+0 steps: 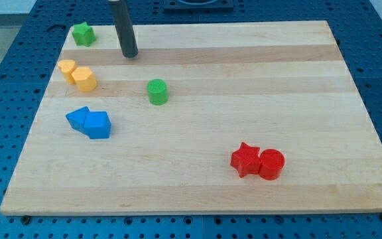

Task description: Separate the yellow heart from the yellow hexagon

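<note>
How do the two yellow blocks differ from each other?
The yellow heart sits further to the view's upper left, nearer the board's edge; the yellow hexagon sits lower right of it. The heart looks smaller and lobed, the hexagon bulkier with flat sides. Both are the same yellow, touch each other, and lie left of my tip.

A pale wood board [244, 73] with lengthwise grain lies on a blue perforated table [8, 79] under even light.

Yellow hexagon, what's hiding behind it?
The yellow heart sits right behind the yellow hexagon, touching it toward the view's top left. The heart's near side is covered. My tip is apart.
</note>
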`<state>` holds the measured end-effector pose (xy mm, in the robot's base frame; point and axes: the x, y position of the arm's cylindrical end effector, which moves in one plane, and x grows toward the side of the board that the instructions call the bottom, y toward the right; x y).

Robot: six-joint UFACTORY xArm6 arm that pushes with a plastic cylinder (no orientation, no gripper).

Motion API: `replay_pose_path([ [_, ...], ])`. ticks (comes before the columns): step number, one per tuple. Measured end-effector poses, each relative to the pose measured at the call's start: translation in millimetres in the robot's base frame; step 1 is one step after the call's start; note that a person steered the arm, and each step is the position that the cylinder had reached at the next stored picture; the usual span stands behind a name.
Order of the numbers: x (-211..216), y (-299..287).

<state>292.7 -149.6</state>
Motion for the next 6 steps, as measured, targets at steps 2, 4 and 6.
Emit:
replay_pose_path([
  [2,16,-85],
  [4,29,-155],
  [6,46,-106],
])
